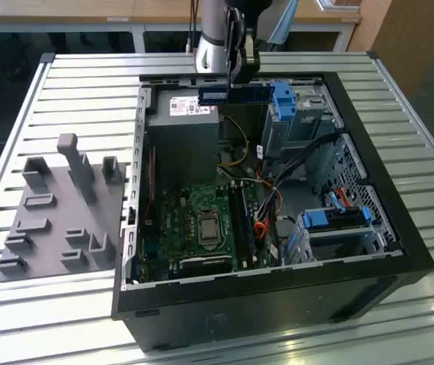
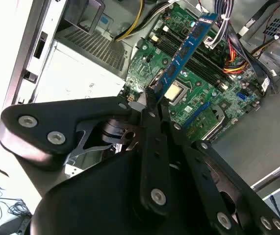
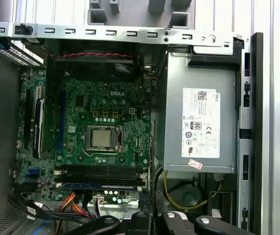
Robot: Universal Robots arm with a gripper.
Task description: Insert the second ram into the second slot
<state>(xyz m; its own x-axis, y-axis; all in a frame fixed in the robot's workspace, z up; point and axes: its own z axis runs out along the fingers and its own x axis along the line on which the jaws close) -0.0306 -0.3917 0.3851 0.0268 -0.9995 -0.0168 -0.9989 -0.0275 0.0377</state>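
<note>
One stick: the second ram (image 1: 232,96), jaws of the gripper (image 1: 238,80) clamped on it, held high above the case (image 1: 277,308), likely to clear walls and cables.

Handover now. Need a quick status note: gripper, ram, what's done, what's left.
Gripper: shut on the ram.
Ram: in the air over the open case. In the exterior view it hangs above the power supply, well clear of the motherboard.
Slots: dark rows beside the CPU socket. The held ram is not touching them.
Done: ram picked up and carried over the case.
Left: ram not yet in the second slot. Can't tell whether the first slot is filled.
</note>
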